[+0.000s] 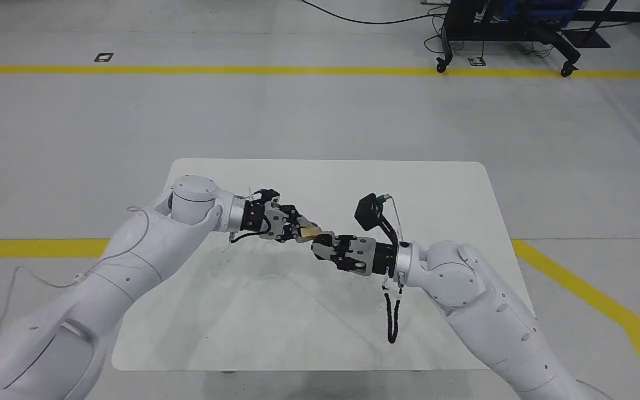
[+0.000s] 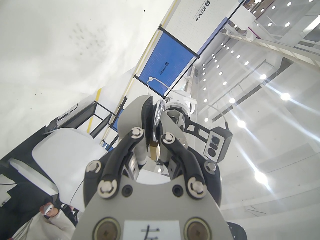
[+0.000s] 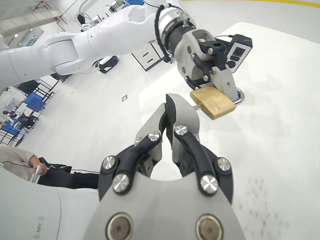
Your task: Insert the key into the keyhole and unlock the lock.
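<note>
A brass padlock (image 3: 213, 102) with a silver shackle (image 3: 240, 98) hangs in the air over the middle of the white table (image 1: 440, 200). My left gripper (image 3: 225, 86) is shut on the shackle, which also shows between its fingers as the shackle (image 2: 158, 116) above the brass body (image 2: 155, 151). My right gripper (image 3: 170, 106) is shut beside the key. The key's thin silver blade (image 3: 198, 107) spans the short gap from behind one finger to the lock's end face and meets it at the keyhole. From above, the left gripper (image 1: 300, 228) and right gripper (image 1: 322, 243) face each other at the padlock (image 1: 309, 232).
A black cable (image 1: 392, 315) dangles from the right arm over the table's front half. A black wheeled cart (image 1: 510, 30) stands on the floor far behind the table. Yellow floor lines (image 1: 300, 70) run behind and beside the table.
</note>
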`<state>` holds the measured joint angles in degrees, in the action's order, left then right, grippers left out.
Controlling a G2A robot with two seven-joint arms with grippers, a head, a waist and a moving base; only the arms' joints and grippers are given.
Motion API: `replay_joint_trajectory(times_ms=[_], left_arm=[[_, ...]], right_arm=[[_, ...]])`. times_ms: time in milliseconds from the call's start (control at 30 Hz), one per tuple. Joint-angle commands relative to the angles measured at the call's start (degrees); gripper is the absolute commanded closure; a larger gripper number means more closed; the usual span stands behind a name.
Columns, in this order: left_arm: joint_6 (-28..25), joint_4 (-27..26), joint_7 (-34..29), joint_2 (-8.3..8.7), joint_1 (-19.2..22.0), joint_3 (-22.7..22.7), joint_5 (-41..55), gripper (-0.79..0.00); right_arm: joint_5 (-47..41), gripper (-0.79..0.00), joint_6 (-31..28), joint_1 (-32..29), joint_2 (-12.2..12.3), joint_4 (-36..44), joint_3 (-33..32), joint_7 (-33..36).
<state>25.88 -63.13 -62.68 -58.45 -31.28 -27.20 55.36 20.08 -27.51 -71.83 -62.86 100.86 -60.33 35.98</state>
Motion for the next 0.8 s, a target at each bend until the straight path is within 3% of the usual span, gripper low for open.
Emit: replay_joint_trajectory(times_ms=[0, 233, 267, 300, 333, 533, 767], left_arm=[[0.21, -0.47, 0.11, 0.1, -0.36, -0.44, -0.45, 0.0], [0.1, -1.79, 3.35, 0.73, -1.76, -3.1, -2.7, 0.0], [0.01, -2.0, 3.88, 0.82, -1.99, -3.49, -2.67, 0.0], [-0.33, -2.2, 5.37, 0.99, -2.26, -4.24, -2.81, 0.0], [-0.48, -2.87, 7.57, 1.21, -2.75, -5.06, -3.24, 0.0], [-2.93, -7.36, 14.99, 2.42, -6.16, -9.19, -4.55, 0.0], [-4.49, -12.26, 17.87, 3.67, -9.88, -12.98, -6.48, 0.0]], right_arm=[[0.23, 0.0, 0.98, 0.14, -0.06, -0.35, 0.04, -0.39], [0.02, 0.0, 0.69, -0.03, -0.12, 0.74, -0.07, -1.79], [-0.13, -0.117, 0.24, -0.28, -0.09, 1.03, -0.24, -2.11], [-0.24, -0.289, -1.0, -0.67, -0.01, 1.97, -0.63, -2.72], [0.28, -0.785, -2.21, -1.32, 0.17, 3.3, -1.39, -3.17], [1.09, -0.785, -3.98, -2.18, 0.39, 5.19, -2.22, -3.65], [1.09, -0.785, -3.98, -2.18, 0.39, 5.19, -2.22, -3.65]])
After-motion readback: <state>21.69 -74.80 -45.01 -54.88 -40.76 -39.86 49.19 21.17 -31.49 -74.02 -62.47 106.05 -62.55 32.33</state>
